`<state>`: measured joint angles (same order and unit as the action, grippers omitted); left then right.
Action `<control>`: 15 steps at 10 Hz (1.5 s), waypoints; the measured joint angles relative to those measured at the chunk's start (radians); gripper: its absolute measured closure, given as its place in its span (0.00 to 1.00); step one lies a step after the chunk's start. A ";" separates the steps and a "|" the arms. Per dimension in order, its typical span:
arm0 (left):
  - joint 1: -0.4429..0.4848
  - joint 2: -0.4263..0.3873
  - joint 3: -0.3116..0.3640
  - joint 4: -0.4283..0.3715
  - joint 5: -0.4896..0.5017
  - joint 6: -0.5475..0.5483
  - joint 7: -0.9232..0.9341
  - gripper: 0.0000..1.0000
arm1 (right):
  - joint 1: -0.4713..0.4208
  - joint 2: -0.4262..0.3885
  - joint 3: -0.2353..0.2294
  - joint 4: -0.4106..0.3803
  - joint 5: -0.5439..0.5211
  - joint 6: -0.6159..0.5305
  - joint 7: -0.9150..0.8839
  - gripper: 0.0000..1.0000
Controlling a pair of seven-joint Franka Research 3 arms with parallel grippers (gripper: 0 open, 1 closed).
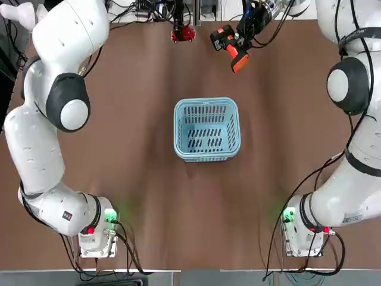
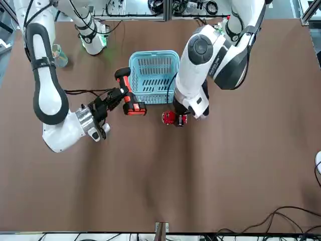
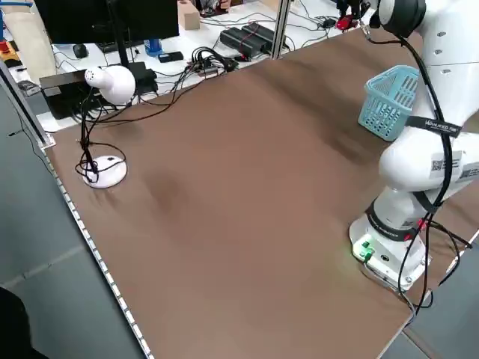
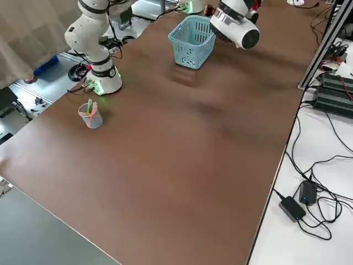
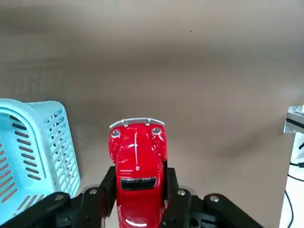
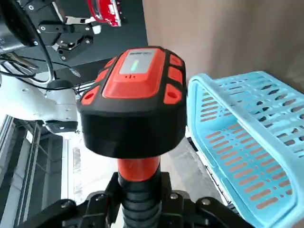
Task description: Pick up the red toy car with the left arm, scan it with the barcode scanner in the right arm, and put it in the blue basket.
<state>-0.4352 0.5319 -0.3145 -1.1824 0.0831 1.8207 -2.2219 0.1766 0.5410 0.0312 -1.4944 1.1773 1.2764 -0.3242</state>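
Observation:
The red toy car (image 5: pixel 137 164) sits between the fingers of my left gripper (image 5: pixel 137 192), which is shut on it. In the top view the car (image 1: pixel 183 33) is beyond the far side of the blue basket (image 1: pixel 206 129), near the table's far edge. Just to its right, my right gripper (image 1: pixel 249 25) is shut on the orange handle of the barcode scanner (image 1: pixel 229 45). From the front, the scanner (image 2: pixel 128 98) and the car (image 2: pixel 169 118) are side by side next to the basket (image 2: pixel 153 75). The right wrist view shows the scanner's head (image 6: pixel 135 99) with the car (image 6: pixel 105 10) beyond it.
A clear cup with pens (image 4: pixel 91 116) stands near the right arm's base (image 4: pixel 105 83). A white lamp-like device (image 3: pixel 111 84) stands at the table's left edge. Cables and power bricks (image 4: pixel 331 94) lie off the table's far edge. Both arm bases (image 1: pixel 98 229) sit at the near edge.

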 joint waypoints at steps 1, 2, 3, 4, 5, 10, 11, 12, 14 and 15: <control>-0.001 -0.002 -0.002 0.000 -0.001 -0.003 0.000 0.56 | 0.008 0.000 0.000 0.000 0.031 0.000 -0.007 0.63; -0.002 -0.003 -0.006 0.000 -0.001 -0.005 0.000 0.56 | 0.011 0.000 0.000 0.000 0.057 0.000 -0.014 0.63; -0.006 -0.003 -0.010 0.000 -0.001 -0.007 0.000 0.56 | 0.011 0.000 -0.001 0.000 0.078 0.000 -0.023 0.63; -0.011 -0.004 -0.011 0.000 -0.001 -0.009 0.000 0.56 | 0.011 0.000 -0.003 -0.002 0.097 0.002 -0.030 0.63; -0.012 -0.004 -0.013 0.000 -0.001 -0.013 0.000 0.56 | 0.011 0.000 -0.005 -0.006 0.111 0.005 -0.039 0.63; -0.010 -0.005 -0.018 -0.001 -0.001 -0.016 0.000 0.56 | 0.011 0.001 -0.012 -0.020 0.100 0.057 -0.087 0.63; -0.010 -0.006 -0.018 -0.001 -0.001 -0.016 0.000 0.56 | 0.011 0.002 -0.012 -0.022 0.087 0.075 -0.096 0.63; -0.010 -0.006 -0.019 -0.001 -0.001 -0.016 0.000 0.56 | 0.011 0.004 -0.012 -0.023 0.079 0.083 -0.098 0.63; -0.010 -0.006 -0.020 -0.001 -0.001 -0.016 0.000 0.56 | 0.012 0.004 -0.011 -0.023 0.072 0.083 -0.098 0.63; -0.010 -0.006 -0.020 -0.002 -0.001 -0.017 0.000 0.56 | 0.013 0.004 -0.011 -0.023 0.065 0.082 -0.098 0.63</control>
<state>-0.4450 0.5262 -0.3344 -1.1842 0.0820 1.8035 -2.2219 0.1897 0.5455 0.0206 -1.5176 1.2420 1.3588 -0.4226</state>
